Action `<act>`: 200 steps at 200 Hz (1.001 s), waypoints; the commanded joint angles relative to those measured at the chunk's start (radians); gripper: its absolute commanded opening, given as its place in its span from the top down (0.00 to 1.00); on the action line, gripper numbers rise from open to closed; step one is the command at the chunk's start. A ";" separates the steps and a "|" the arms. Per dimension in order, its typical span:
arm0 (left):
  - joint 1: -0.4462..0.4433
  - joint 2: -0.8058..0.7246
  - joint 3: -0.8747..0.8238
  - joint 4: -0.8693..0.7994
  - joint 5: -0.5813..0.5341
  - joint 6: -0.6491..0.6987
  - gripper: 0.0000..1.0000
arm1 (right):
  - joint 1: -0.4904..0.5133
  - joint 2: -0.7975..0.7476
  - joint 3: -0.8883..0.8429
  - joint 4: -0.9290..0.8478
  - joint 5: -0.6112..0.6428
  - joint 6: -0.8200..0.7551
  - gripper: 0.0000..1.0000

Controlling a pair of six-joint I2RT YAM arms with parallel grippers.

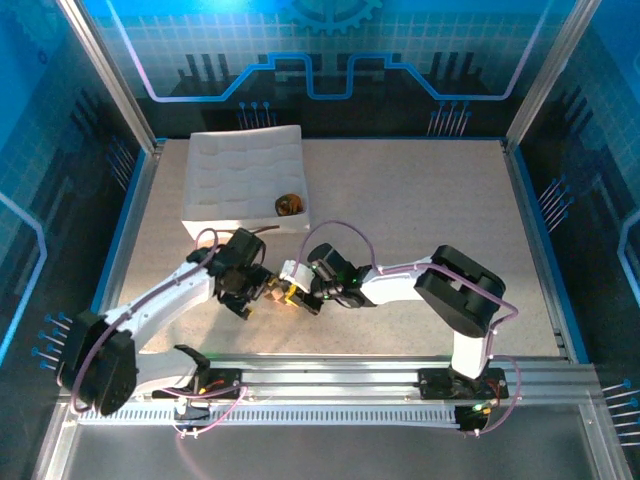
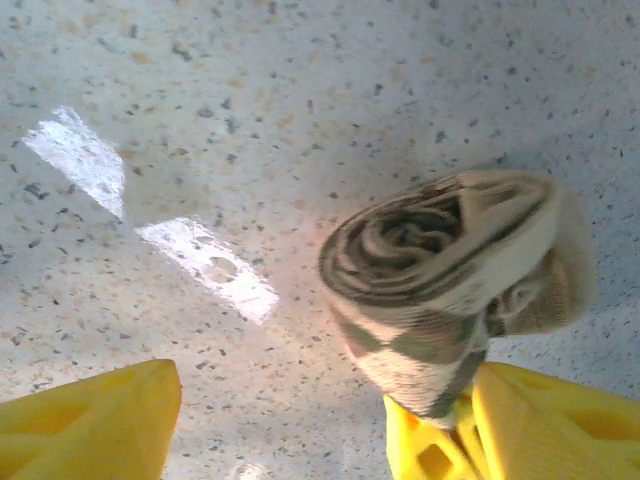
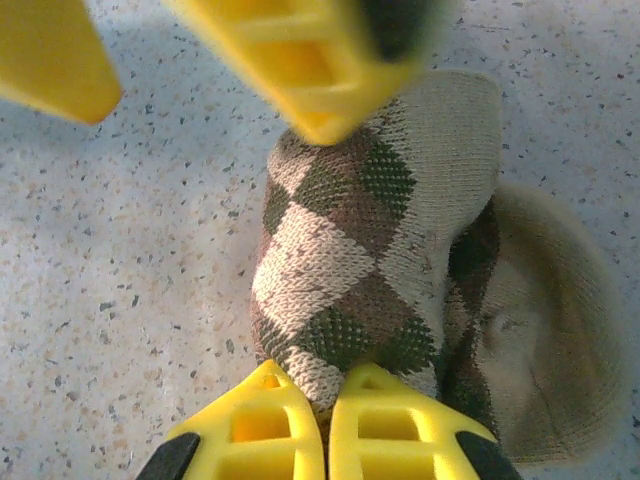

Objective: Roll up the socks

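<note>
The brown-beige argyle sock (image 2: pixel 440 270) is wound into a tight roll on the speckled table, its spiral end facing the left wrist camera. My right gripper (image 3: pixel 320 385) is shut on one end of the roll (image 3: pixel 340 260). My left gripper (image 2: pixel 325 385) is open, its fingers (image 3: pixel 300 60) wide apart; one finger touches the roll's far end and the other stands off to the side. From above, both grippers (image 1: pixel 258 297) (image 1: pixel 298 297) meet over the sock (image 1: pixel 274 293) near the front of the table. A small rolled, brown-orange sock (image 1: pixel 290 205) lies in the tray.
The white quilted tray (image 1: pixel 240 175) sits at the back left, just behind the left arm. Metal frame posts and blue panels wall the table on three sides. Open tabletop stretches to the right and back right.
</note>
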 commanded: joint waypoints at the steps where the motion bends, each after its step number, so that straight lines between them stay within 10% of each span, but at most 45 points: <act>1: -0.003 -0.056 -0.071 0.156 -0.013 -0.048 0.27 | -0.035 0.094 -0.034 -0.265 -0.039 0.086 1.00; 82: -0.042 0.137 -0.086 0.324 0.013 -0.067 0.38 | -0.113 0.189 0.073 -0.383 -0.219 0.207 1.00; 145: -0.045 0.374 0.019 0.015 0.010 -0.074 0.85 | -0.116 0.138 0.067 -0.361 -0.222 0.182 1.00; 200: -0.045 0.445 0.099 -0.121 0.041 -0.045 0.90 | -0.017 -0.241 -0.223 0.088 0.113 -0.048 0.51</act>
